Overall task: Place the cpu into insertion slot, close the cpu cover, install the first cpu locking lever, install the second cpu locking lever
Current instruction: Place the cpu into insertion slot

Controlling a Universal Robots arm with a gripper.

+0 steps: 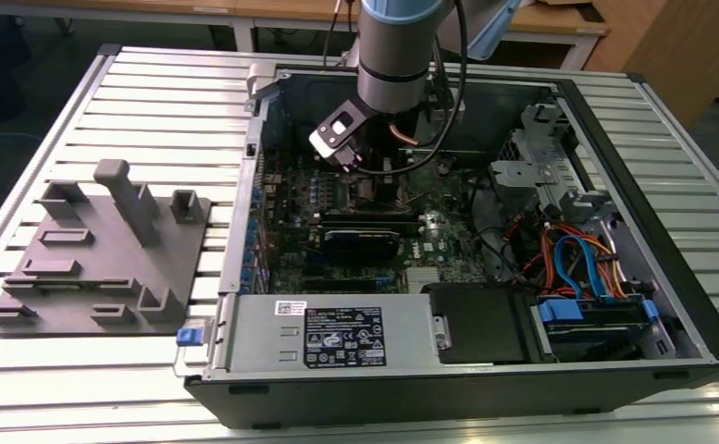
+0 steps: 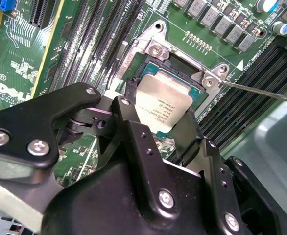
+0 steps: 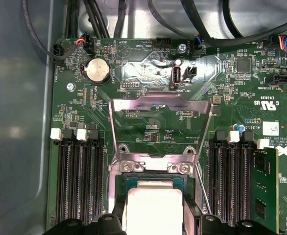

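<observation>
- Exterior view: open black tower computer case (image 1: 458,400) lying on a ribbed silver metal table (image 1: 88,393), with a grey moulded fixture plate (image 1: 88,277) beside it on the exterior view's left. Dark gripper (image 1: 356,168) at the end of the grey robot arm (image 1: 396,46), lowered inside the case, close over the green motherboard (image 1: 288,220).
- Second wrist view: black fingers (image 2: 129,117) clamped on two opposite edges of the small flat square cpu (image 2: 164,104) with the silver-grey metal top. Held directly over the square dark insertion slot (image 2: 185,68) and lined up with its opening; cannot tell whether seated or just above it. Thin bare steel locking lever (image 2: 261,91) angled away from a screwed corner of the slot, running across the long black memory slots (image 2: 99,44).
- First wrist view: thin square silver cpu cover (image 3: 160,101) swung open, hinged at one edge of the insertion slot, with green board visible through its cut-out centre. Uncovered cpu (image 3: 153,208) gripped between the two finger ends. Locking lever (image 3: 202,188) just beside the slot. Round silver coin battery (image 3: 98,69) beyond the raised cover. Memory slots (image 3: 80,181) flanking the slot on both sides.
</observation>
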